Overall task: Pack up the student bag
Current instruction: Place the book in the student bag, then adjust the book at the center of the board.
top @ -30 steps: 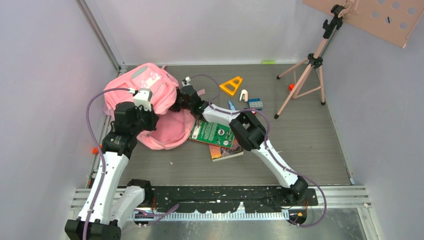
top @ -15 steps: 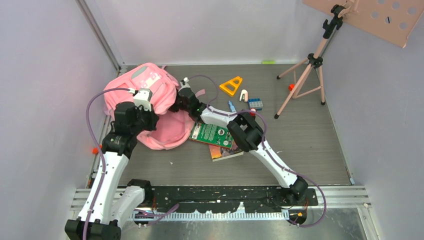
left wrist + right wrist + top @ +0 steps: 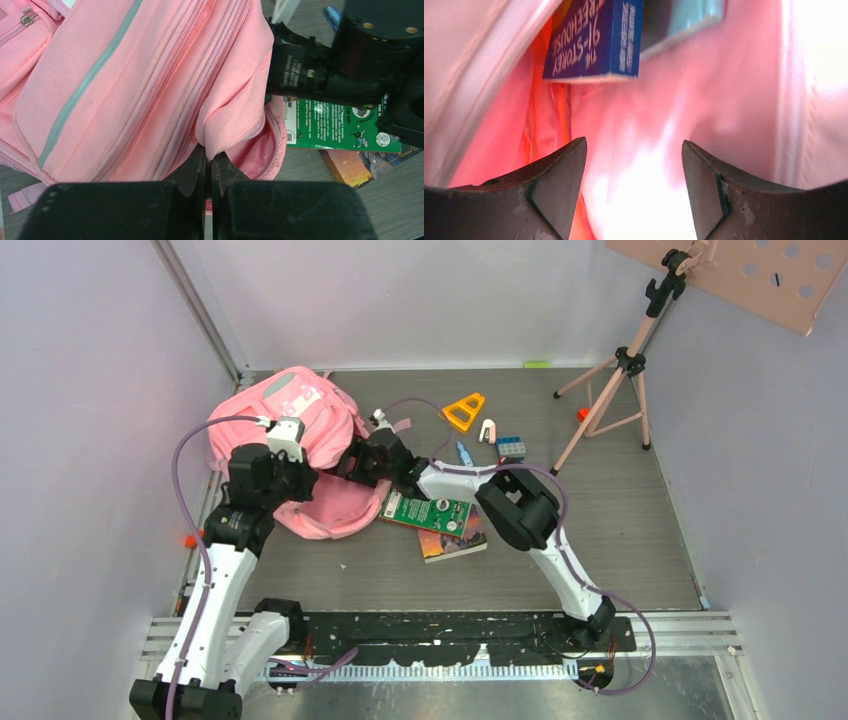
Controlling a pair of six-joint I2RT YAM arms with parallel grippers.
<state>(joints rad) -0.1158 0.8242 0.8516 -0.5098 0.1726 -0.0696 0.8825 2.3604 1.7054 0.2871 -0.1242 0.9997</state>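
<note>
The pink student bag (image 3: pixel 300 410) lies at the table's left with its mouth facing right. My left gripper (image 3: pixel 210 152) is shut on a fold of the bag's (image 3: pixel 125 85) pink opening edge and holds it up. My right gripper (image 3: pixel 634 165) is inside the bag's mouth, open, with nothing between its fingers. In the top view the right gripper (image 3: pixel 348 466) sits at the bag's opening. Ahead of it, inside the bag, rest a dark blue book (image 3: pixel 594 40) and a light blue book (image 3: pixel 684 17).
A green book (image 3: pixel 425 510) lies on an orange book (image 3: pixel 450 545) just right of the bag. Farther back are a yellow triangle (image 3: pixel 463 410), a white piece (image 3: pixel 486 430), a blue pen (image 3: pixel 463 451) and a blue block (image 3: pixel 511 447). A pink tripod (image 3: pixel 610 400) stands back right.
My right gripper's jaws have opened wide inside the bag. Its wrist has shifted slightly nearer and its elbow has swung right. The left gripper keeps its hold unmoved.
</note>
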